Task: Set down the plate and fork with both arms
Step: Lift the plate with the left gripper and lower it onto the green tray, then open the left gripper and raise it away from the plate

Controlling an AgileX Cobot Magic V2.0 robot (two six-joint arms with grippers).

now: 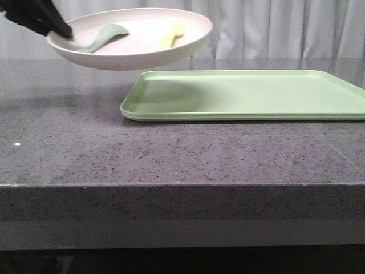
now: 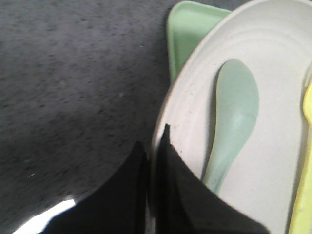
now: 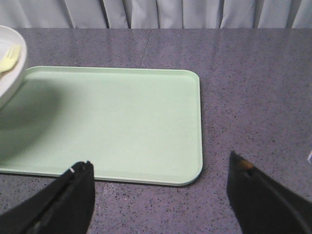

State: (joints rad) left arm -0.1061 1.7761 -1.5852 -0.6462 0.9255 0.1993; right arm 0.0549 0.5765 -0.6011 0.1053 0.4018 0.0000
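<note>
The pale pinkish-white plate (image 1: 142, 43) hangs in the air above the table, over the left end of the green tray (image 1: 256, 94). My left gripper (image 1: 54, 25) is shut on the plate's left rim (image 2: 161, 122). The pale yellow fork (image 1: 172, 35) lies in the plate beside a grey-green spoon-like piece (image 1: 105, 37); both also show in the left wrist view, the fork (image 2: 304, 146) and the spoon-like piece (image 2: 234, 117). My right gripper (image 3: 161, 170) is open and empty, above the table just off the tray's near right corner. The plate's edge (image 3: 9, 68) and the fork (image 3: 9, 58) show there too.
The rectangular light green tray (image 3: 117, 122) lies flat on the dark speckled stone table (image 1: 171, 154). A pale curtain (image 1: 285, 28) hangs behind the table. The table's front edge (image 1: 182, 185) runs across the front view.
</note>
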